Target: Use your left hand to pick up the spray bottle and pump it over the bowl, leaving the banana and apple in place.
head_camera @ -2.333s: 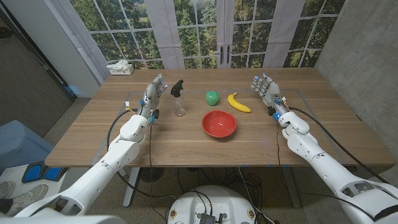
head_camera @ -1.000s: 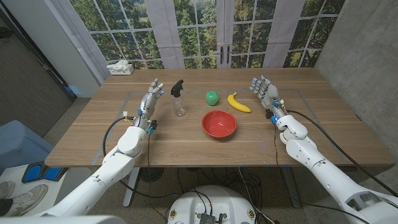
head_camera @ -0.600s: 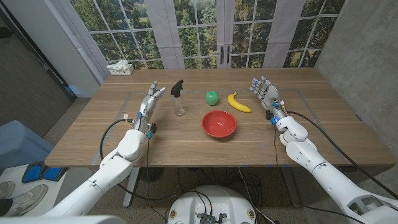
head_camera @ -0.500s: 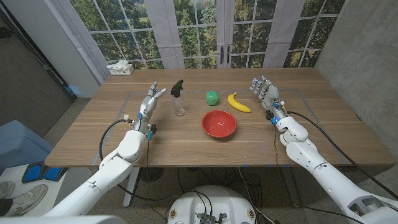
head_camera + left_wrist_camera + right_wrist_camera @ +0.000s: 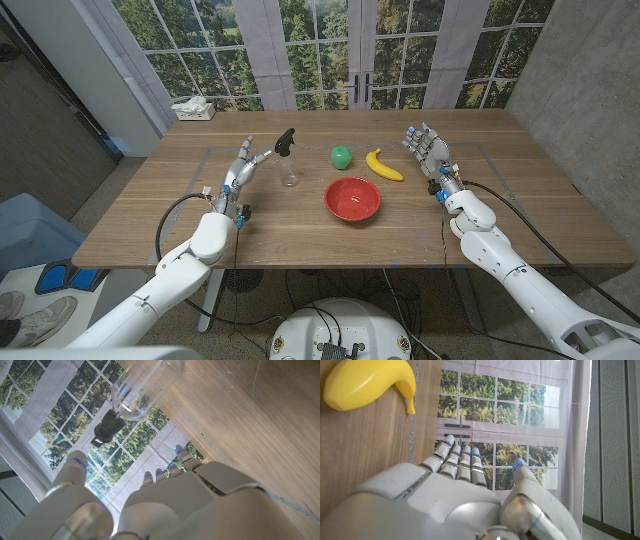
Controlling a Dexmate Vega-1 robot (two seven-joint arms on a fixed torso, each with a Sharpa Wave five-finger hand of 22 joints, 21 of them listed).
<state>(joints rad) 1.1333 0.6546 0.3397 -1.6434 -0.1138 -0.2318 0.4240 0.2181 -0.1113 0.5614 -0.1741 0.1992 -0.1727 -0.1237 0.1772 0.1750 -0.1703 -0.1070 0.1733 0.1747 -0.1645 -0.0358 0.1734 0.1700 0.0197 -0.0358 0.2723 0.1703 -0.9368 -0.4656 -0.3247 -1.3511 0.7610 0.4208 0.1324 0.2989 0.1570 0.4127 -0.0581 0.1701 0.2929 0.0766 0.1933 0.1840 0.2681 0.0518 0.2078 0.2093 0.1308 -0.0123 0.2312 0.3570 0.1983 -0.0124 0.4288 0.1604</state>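
2 hands over wooden table, fingers apart on both, holding nothing. Left to right: left hand just beside clear spray bottle, not touching; bottle upright with black head; green apple; red bowl nearer the table's front edge; yellow banana; right hand near banana, raised and apart from it.

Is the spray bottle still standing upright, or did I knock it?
Upright. The spray bottle stands on its base on the table, black nozzle on top, just beside the left hand.
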